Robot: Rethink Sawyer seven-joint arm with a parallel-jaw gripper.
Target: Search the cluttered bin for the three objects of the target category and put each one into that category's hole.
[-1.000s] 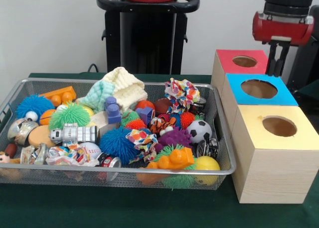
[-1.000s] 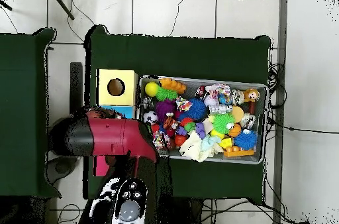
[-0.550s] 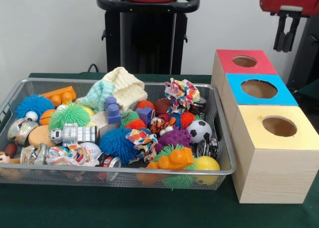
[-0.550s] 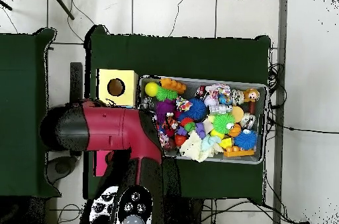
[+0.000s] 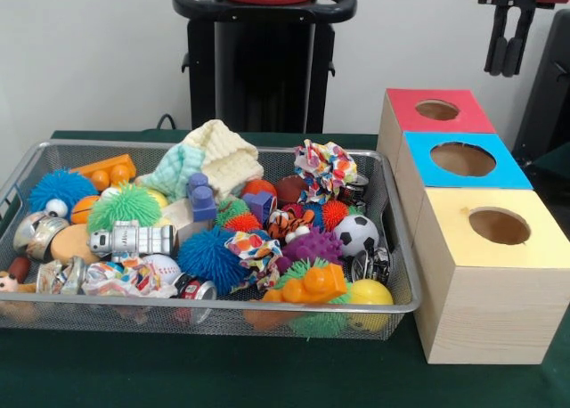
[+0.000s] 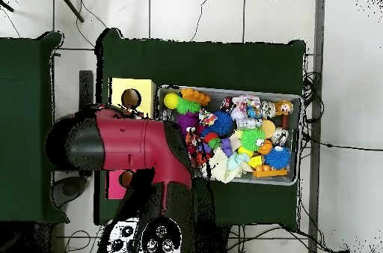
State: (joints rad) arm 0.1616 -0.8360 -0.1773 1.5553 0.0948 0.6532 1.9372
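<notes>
My gripper (image 5: 504,69) hangs high at the top right, above where the yellow and blue boxes meet. Its two black fingers are shut with nothing between them. The wire bin (image 5: 267,306) on the left holds mixed toys: a soccer ball (image 5: 356,234), a yellow ball (image 5: 370,294), a blue spiky ball (image 5: 209,258), a green spiky ball (image 5: 125,205), a silver toy robot (image 5: 134,240) and a knitted cloth (image 5: 218,159). In the overhead view the red arm (image 6: 127,145) hides the gripper and most of the boxes.
Three boxes with round holes stand in a row right of the bin: red at the back, blue (image 5: 508,169) in the middle, yellow (image 5: 454,239) nearest. The yellow box (image 6: 120,87) shows beside the bin's rim (image 6: 296,100) from overhead.
The gripper has risen from over the blue box to the picture's top edge. It has also shifted a little towards the yellow box. The toys have not moved.
</notes>
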